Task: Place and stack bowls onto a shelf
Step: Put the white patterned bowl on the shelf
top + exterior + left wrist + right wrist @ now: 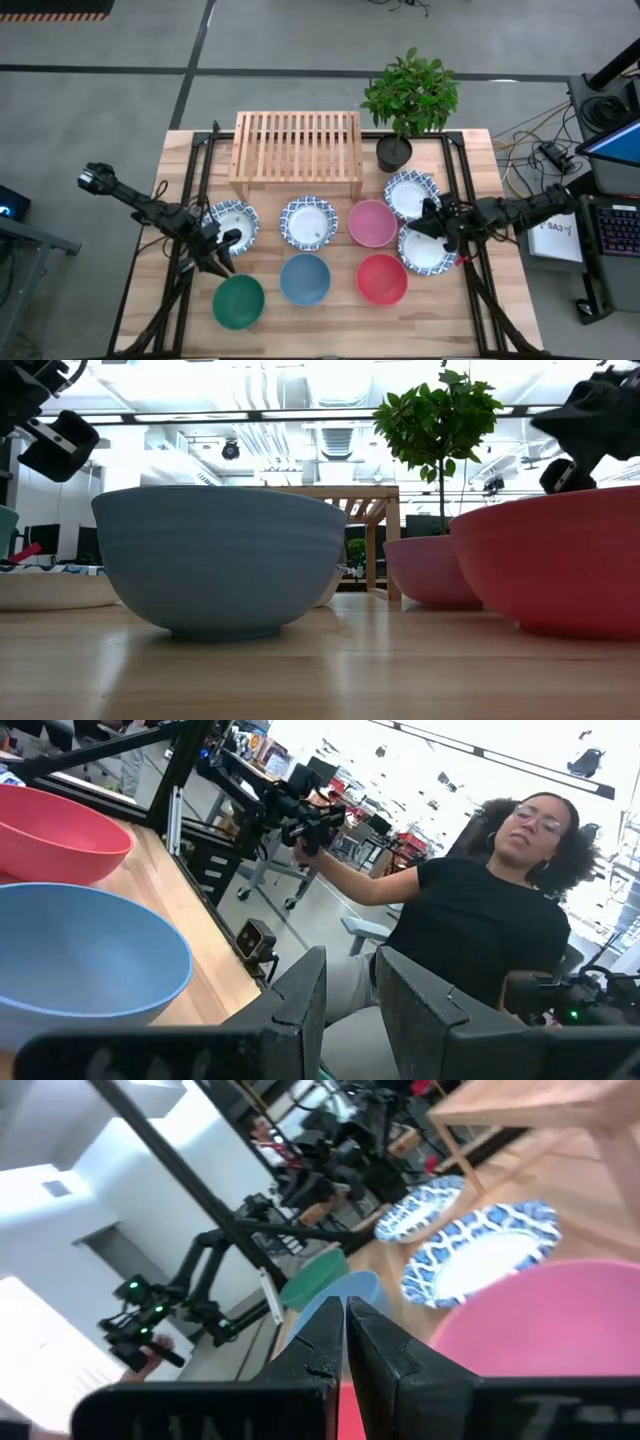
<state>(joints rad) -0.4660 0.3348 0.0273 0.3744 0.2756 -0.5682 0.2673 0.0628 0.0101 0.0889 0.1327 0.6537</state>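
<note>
The light-wood shelf (297,150) stands at the table's far side. Eight bowls rest on their bases in front of it: white ones with blue rims (233,222), (308,221), (411,193), (428,250), pink (372,222), red (381,278), blue (305,278) and green (238,301). My left gripper (222,262) hovers slightly open between the left white bowl and the green bowl; its wrist view shows the blue bowl (80,950) and red bowl (55,835). My right gripper (420,225) is shut, raised between the two right white bowls, beside the pink bowl (540,1320).
A potted plant (408,100) in a black pot stands right of the shelf. Black frame struts (470,230) run along both table sides. A seated person (470,930) shows beyond the table's near edge. Bare wood (330,325) lies along the near edge.
</note>
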